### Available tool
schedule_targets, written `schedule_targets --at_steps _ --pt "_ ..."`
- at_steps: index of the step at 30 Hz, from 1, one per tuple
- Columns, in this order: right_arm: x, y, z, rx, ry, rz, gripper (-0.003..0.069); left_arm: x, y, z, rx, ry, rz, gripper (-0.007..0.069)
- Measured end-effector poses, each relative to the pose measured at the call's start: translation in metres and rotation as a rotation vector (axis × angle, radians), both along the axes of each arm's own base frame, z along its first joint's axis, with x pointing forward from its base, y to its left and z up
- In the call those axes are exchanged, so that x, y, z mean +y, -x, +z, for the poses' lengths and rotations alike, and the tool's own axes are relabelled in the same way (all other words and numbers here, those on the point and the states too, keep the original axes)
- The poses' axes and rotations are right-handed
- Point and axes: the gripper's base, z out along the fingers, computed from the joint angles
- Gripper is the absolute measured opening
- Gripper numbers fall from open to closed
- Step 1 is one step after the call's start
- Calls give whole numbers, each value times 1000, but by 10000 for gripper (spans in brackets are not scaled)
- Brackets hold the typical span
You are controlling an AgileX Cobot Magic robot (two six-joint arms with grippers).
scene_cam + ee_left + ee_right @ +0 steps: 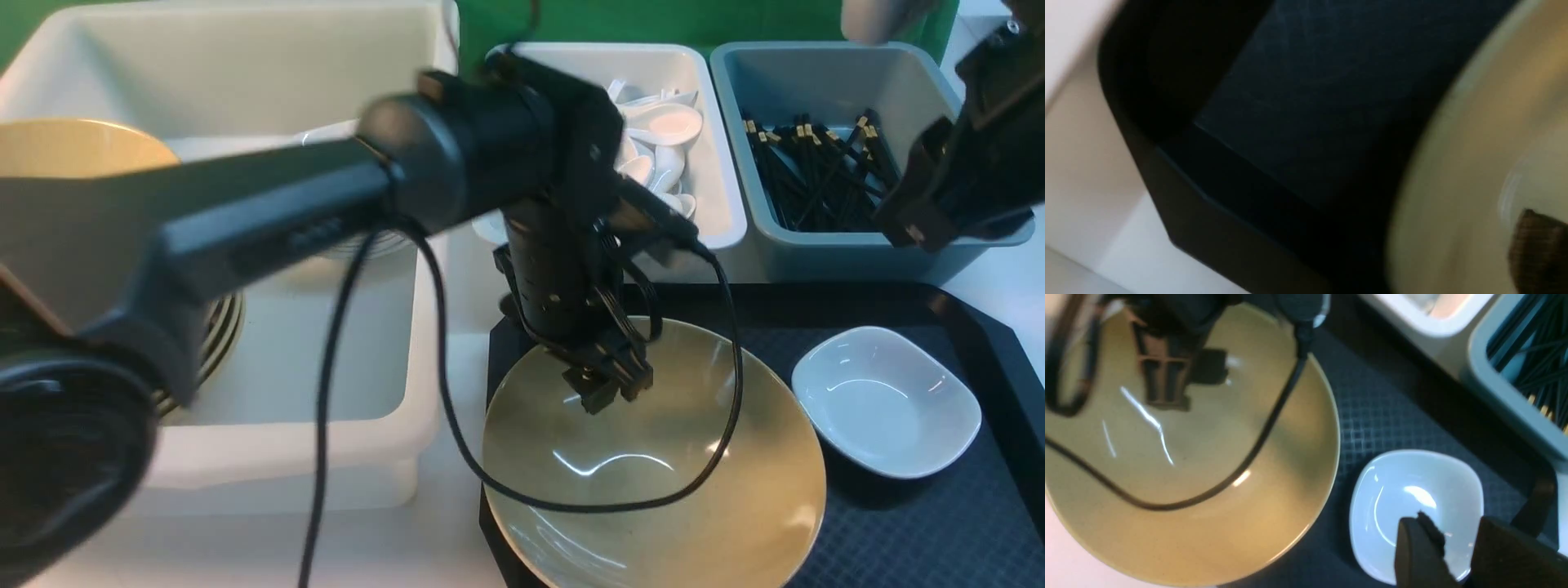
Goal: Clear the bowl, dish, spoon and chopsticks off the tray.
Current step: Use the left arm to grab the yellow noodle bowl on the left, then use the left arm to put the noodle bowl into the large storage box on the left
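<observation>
Front view shows you the tray (pixel 939 531) lying on the desk (pixel 408 547) toward its near right corner, with the bowl (pixel 653 490) on the tray's left end and the dish (pixel 886 400) just beside it on the right, the two close but apart. The bowl's left edge reaches past the tray's left rim. Your left gripper (pixel 608 390) points down over the far left part of the bowl's inside, a black cable (pixel 727 425) looping across the bowl below it; whether its fingers are parted or clamped you cannot tell, since the left wrist view is blurred and gives only the bowl (pixel 1474 163), a tray (pixel 1180 196) corner and one fingertip (pixel 1539 249). Your right gripper (pixel 918 224) hangs at the near right rim of the grey-blue bin (pixel 816 253); in the right wrist view its fingers stand apart around nothing (pixel 1453 526), above the dish (pixel 1404 477). That view also shows the left gripper (pixel 1163 388) over the bowl (pixel 1188 457) and the tray's (pixel 1384 408) diamond texture. Along the far edge, the grey-blue bin holds black chopsticks (pixel 816 171), the small white bin (pixel 718 204) holds white spoons (pixel 669 126), and the large white bin (pixel 286 457) toward the left edge holds a stack of tan bowls (pixel 73 147).
</observation>
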Motion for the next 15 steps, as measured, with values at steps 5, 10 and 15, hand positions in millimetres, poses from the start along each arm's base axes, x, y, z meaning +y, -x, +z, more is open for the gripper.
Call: schedule_targets --at_steps 5,10,15 --pt "-2 6 -1 0 0 0 227 -3 4 6 28 7 42 125" --pt "-1 12 4 -18 -37 35 227 9 14 59 8 136 79 13" --pt "5 21 13 -38 -126 113 227 83 21 153 -136 333 222 8"
